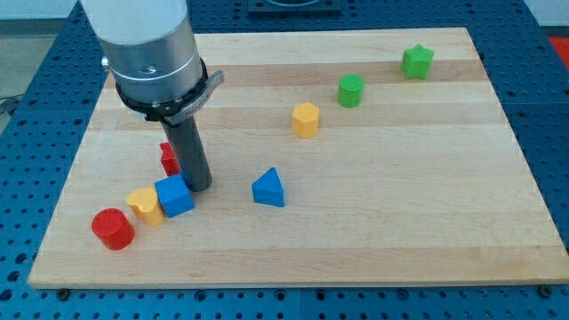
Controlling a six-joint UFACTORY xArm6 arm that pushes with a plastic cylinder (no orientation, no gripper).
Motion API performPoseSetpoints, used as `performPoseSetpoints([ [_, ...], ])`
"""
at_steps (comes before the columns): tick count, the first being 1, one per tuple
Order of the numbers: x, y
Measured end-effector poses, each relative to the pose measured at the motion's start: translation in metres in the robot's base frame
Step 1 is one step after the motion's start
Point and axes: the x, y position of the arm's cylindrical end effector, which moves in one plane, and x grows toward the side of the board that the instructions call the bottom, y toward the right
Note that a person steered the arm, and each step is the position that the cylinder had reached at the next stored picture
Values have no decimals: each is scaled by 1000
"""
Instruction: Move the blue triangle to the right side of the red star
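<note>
The blue triangle (268, 188) lies on the wooden board (373, 231), left of centre toward the view's bottom. The red star (168, 158) is to its left, half hidden behind my dark rod. My tip (199, 186) rests on the board just right of the red star, touching or nearly touching the upper right of a blue cube (174, 196). The tip is about 80 pixels left of the blue triangle, with bare board between them.
A yellow block (145, 206) and a red cylinder (113, 228) sit left of the blue cube. A yellow hexagonal block (305, 119), a green cylinder (351, 90) and a green star (417, 61) run diagonally toward the view's top right.
</note>
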Motion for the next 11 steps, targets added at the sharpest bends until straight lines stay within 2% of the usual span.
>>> performPoseSetpoints([
  [2, 3, 30],
  [3, 52, 79],
  [4, 67, 103],
  [5, 67, 108],
  [6, 5, 105],
  [8, -12, 103],
  [9, -39, 95],
  [10, -32, 111],
  [11, 7, 156],
])
